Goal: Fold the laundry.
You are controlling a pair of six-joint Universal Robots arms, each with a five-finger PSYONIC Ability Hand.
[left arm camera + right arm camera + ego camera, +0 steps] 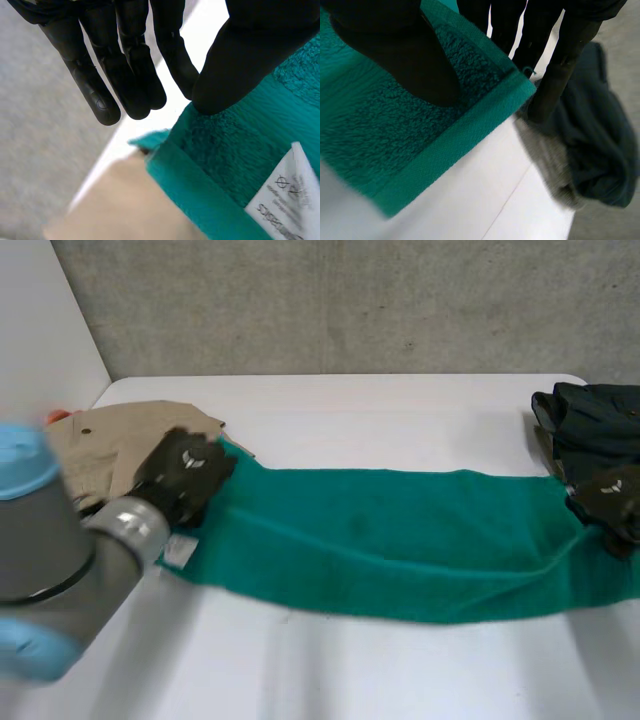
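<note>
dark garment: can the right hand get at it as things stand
Probably not yet: the right hand pinches a corner of the towel. But the dark garment lies right by its fingers with nothing between, so after letting go the way looks free.

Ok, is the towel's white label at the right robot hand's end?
No, the label lies on the towel corner right beside the left robot hand.
</note>
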